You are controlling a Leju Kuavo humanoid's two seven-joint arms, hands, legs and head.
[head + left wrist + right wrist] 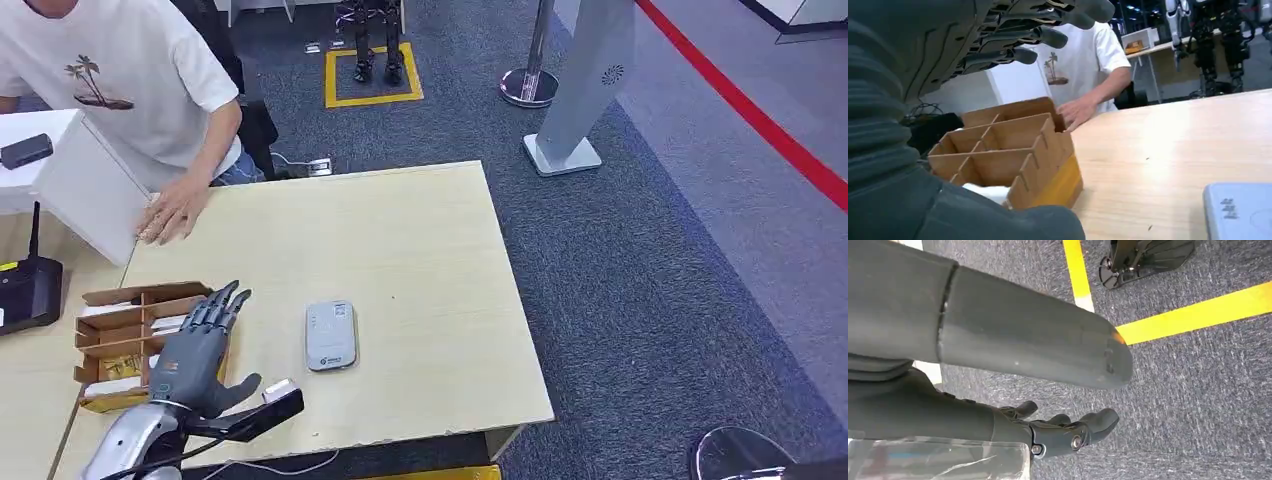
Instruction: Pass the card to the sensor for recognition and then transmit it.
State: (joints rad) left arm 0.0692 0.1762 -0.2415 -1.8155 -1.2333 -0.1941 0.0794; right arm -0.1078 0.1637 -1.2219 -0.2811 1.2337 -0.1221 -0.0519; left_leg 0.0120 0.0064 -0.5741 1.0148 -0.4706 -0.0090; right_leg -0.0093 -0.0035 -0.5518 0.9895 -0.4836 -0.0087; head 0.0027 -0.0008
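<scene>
Table (pixel 420 250): light wood, fills centre of head view. Person (pixel 130 70) in white tee at upper left, one hand (pixel 175 212) flat on the table edge by a white box (pixel 85 185). Black device w/ antenna (pixel 25 290) at far left.

Card holder (pixel 125 335): brown cardboard divider tray w/ slots, lower left of head view, yellow base seen in left wrist view (pixel 1063 182). Cards (pixel 110 388) look to be standing in the slots, pale edges only; can't tell how many.

Left hand (pixel 200 345): lower left, hovering over right side of the tray, fingers stretched & apart, grasping nothing. No contact w/ cards that I can see.

Sensor (pixel 331 335): small grey rounded pad flat on table, just right of the left hand, near bottom centre; its corner shows bottom right in left wrist view (pixel 1238 210).

Right hand (pixel 1068 432): hanging over carpet, fingers open and extended, holding nothing.

Handling (judgement): card prob. light, thin, stiff, slick. Tight in slot, so pinch the exposed top edge thumb-vs-finger, lift straight up. Risk: slips out or drags the light tray along.
</scene>
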